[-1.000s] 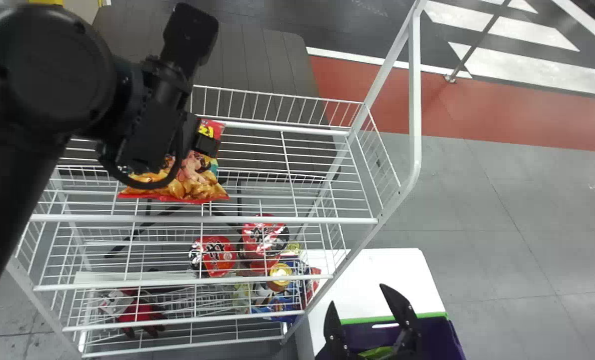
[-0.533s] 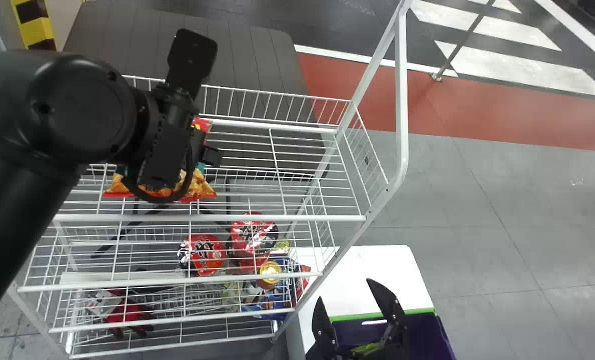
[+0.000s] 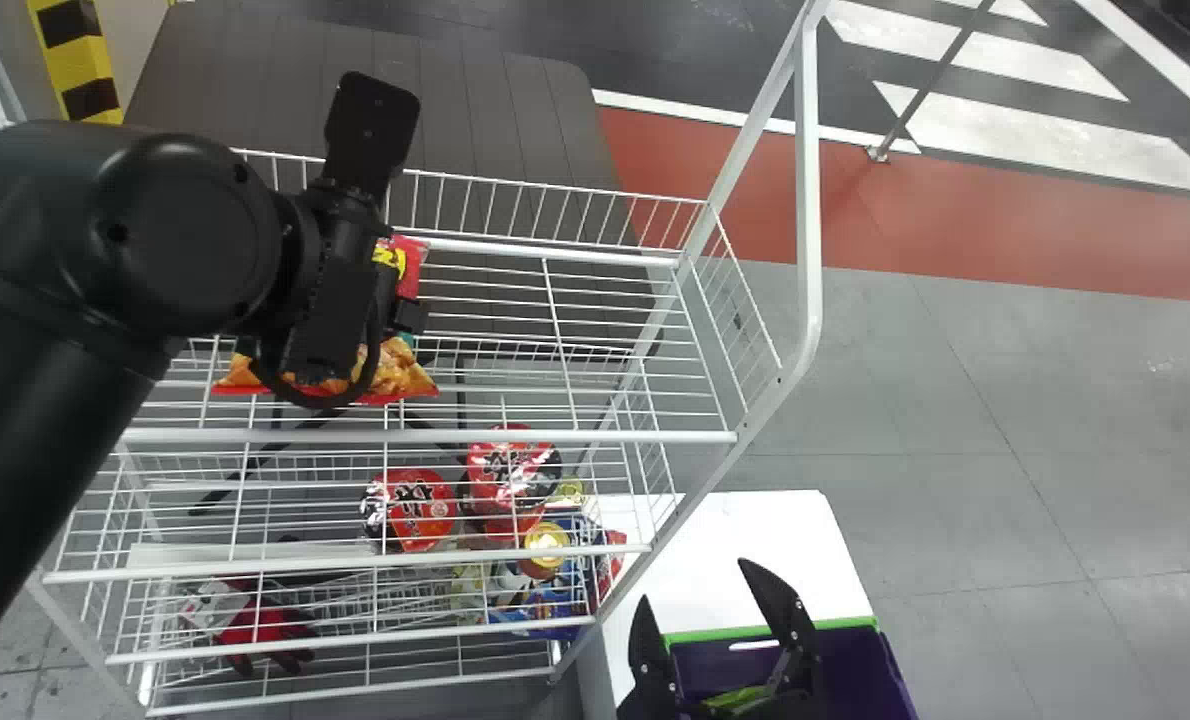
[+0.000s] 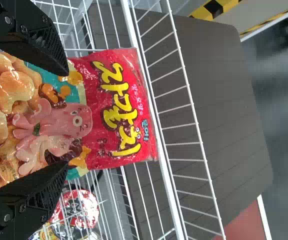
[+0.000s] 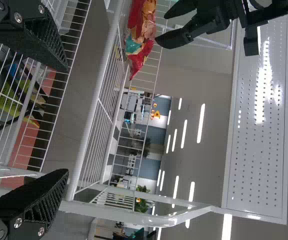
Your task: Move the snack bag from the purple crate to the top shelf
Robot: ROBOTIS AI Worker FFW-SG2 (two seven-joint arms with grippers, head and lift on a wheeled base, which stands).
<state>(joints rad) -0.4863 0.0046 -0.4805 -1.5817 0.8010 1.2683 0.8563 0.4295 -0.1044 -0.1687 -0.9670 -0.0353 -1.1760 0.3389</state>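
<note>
The red and orange snack bag (image 3: 402, 375) rests on the top shelf (image 3: 615, 438), partly hidden by my left gripper (image 3: 333, 310) in the head view. In the left wrist view, the widely spread fingers of my left gripper (image 4: 59, 117) overlap the edges of the snack bag (image 4: 109, 107). The purple crate (image 3: 850, 665) stands at the lower right, with my right gripper (image 3: 710, 590) over it, fingers apart. The right wrist view shows my right gripper (image 5: 61, 122) open and the snack bag (image 5: 141, 37) beside the other gripper's fingertips.
Red-lidded cups (image 3: 420, 510) and other packages (image 3: 555, 600) stand on lower levels of the white wire rack. Red gloves (image 3: 260, 625) lie at its lower left. A white surface (image 3: 755, 530) adjoins the crate. Something green (image 3: 737, 698) is in the crate.
The head view has shifted slightly. My left arm has moved down, while the bag has kept its place on the shelf. The right gripper holds its position.
</note>
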